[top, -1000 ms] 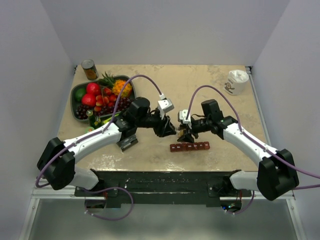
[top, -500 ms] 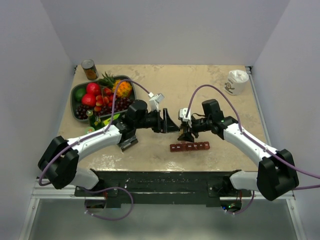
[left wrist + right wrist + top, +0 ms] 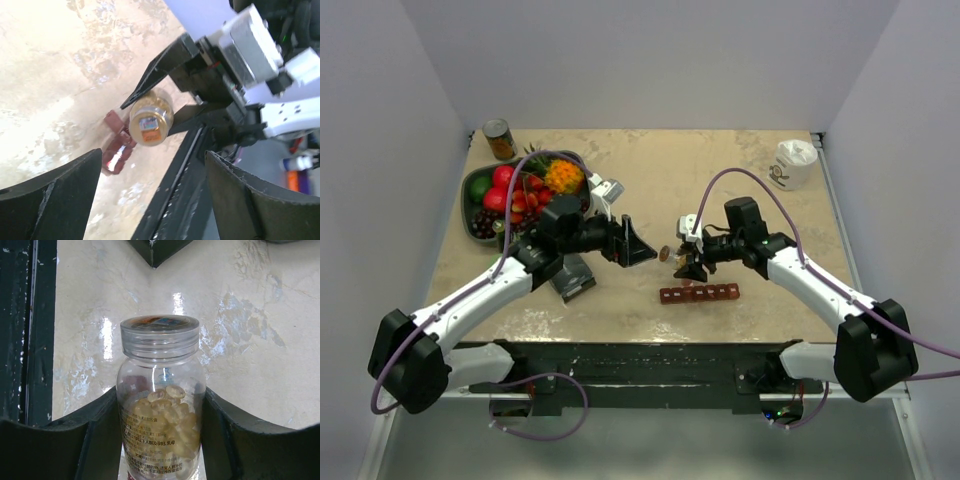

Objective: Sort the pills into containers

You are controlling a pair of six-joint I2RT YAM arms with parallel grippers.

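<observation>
My right gripper [image 3: 685, 263] is shut on a small clear bottle [image 3: 161, 405] and holds it sideways well above the table. Tan-orange pills [image 3: 170, 415] fill its lower part, and a clear cap [image 3: 159, 333] is on it. The bottle points toward my left gripper [image 3: 632, 245], which is open, empty and a short way left of the cap. In the left wrist view the bottle [image 3: 151, 116] shows end-on between the right fingers. The dark red-brown compartment strip [image 3: 700, 294] lies on the table just in front of the bottle; it also shows in the left wrist view [image 3: 117, 147].
A grey-green fruit bowl [image 3: 467, 196] with red fruit stands at the back left, with a metal can [image 3: 500, 140] behind it. A white mug [image 3: 792, 163] stands at the back right. The black front rail [image 3: 650, 360] runs along the near edge.
My left gripper has drawn back to the left, away from the bottle's cap, with its jaws open. The right gripper has kept still with the bottle.
</observation>
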